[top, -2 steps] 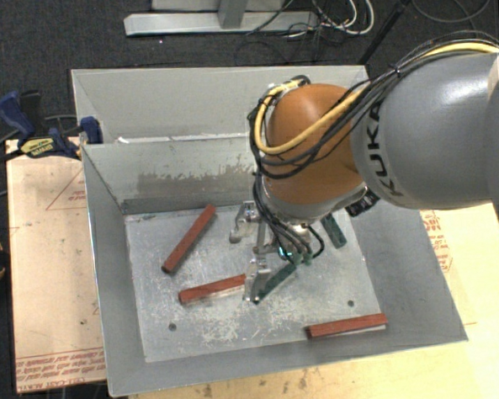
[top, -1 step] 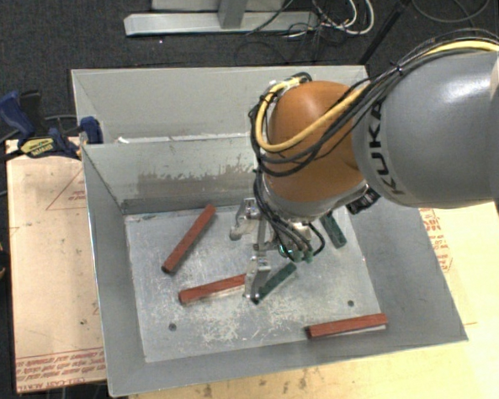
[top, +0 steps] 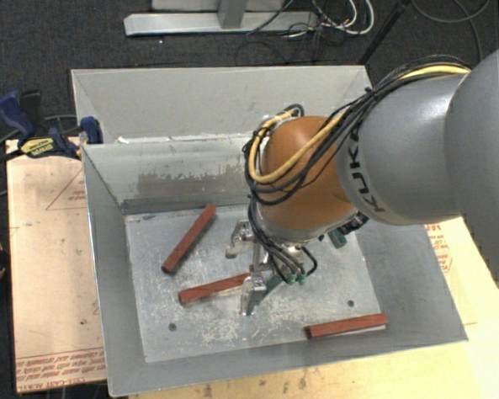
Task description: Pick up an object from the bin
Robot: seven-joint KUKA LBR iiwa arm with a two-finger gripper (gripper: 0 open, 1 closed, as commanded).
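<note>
My gripper [top: 245, 269] hangs low over the middle of the bin floor, open, with one metal fingertip [top: 237, 238] toward the back and the other toward the front. A flat reddish-brown bar [top: 209, 290] lies nearly level on the floor. Its right end reaches in between my fingers, which do not press on it. A second reddish-brown bar [top: 189, 239] lies slanted just left of the gripper, apart from it.
A third reddish-brown bar [top: 346, 326] lies along the front wall at the right. The arm's orange wrist cover and cables hang over the bin's back right part and hide the floor beneath them.
</note>
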